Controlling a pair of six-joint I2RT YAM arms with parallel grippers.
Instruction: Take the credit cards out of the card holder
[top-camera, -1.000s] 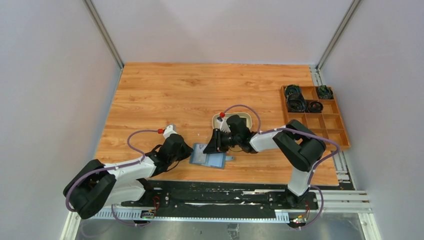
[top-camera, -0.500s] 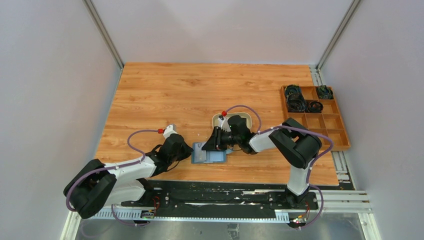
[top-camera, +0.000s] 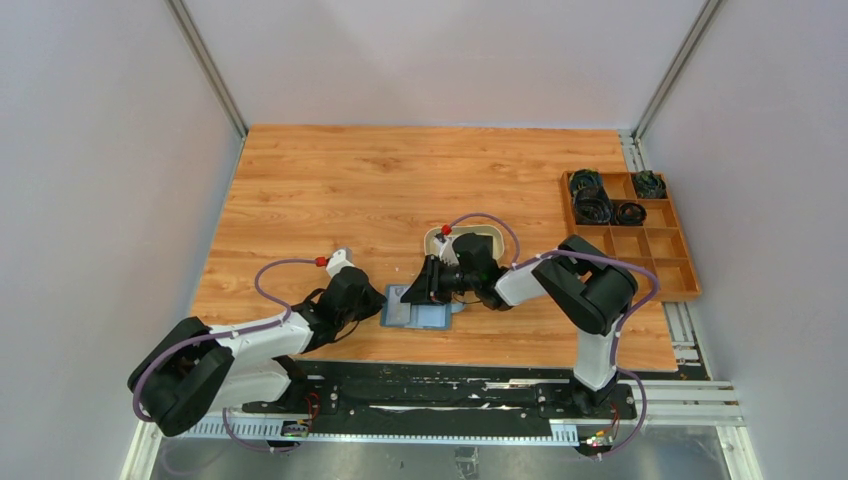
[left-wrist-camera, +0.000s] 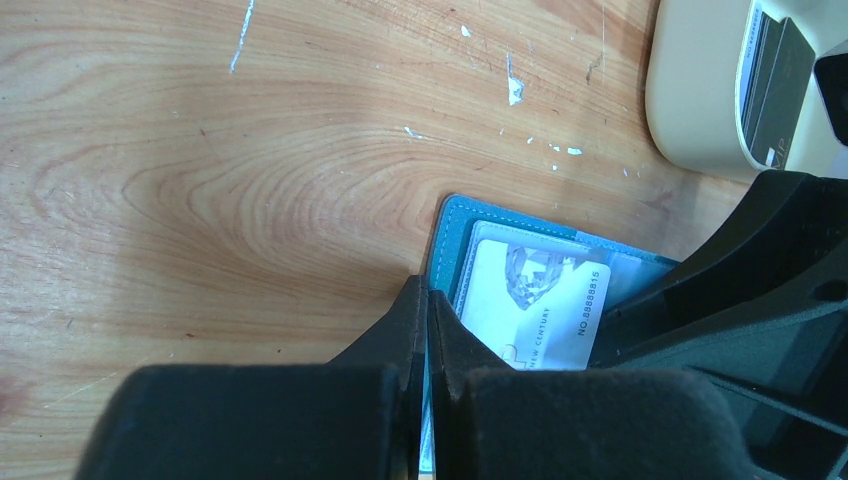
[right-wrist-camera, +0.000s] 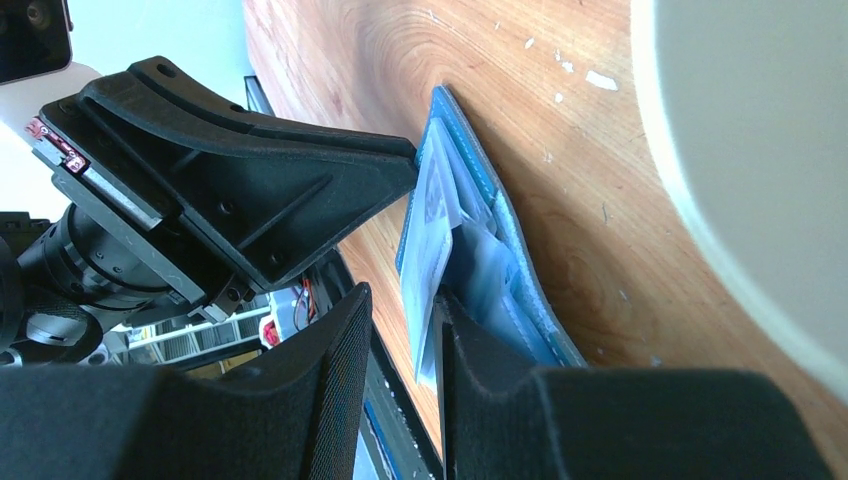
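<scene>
The teal-blue card holder (top-camera: 420, 314) lies open on the table between the two arms. My left gripper (left-wrist-camera: 428, 302) is shut on its left edge (left-wrist-camera: 447, 232). A whitish credit card (left-wrist-camera: 537, 300) printed "NEW CENTURY" shows in the holder's pocket. In the right wrist view a clear plastic sleeve of the card holder (right-wrist-camera: 508, 262) stands lifted. Its lower edge sits between the fingers of my right gripper (right-wrist-camera: 405, 312), against the right-hand finger. The jaws stand apart, with a gap on the other side. From above, the right gripper (top-camera: 414, 295) reaches over the holder from the right.
A beige oval tray (left-wrist-camera: 690, 110) sits just behind the holder with dark and light cards (left-wrist-camera: 770, 70) in it. From above the tray (top-camera: 488, 234) is partly hidden by the right arm. A wooden compartment box (top-camera: 655, 262) holding black cables stands at the right edge.
The right gripper has moved a little left over the card holder. The holder's right side has drawn in toward the left. The left gripper has stayed put.
</scene>
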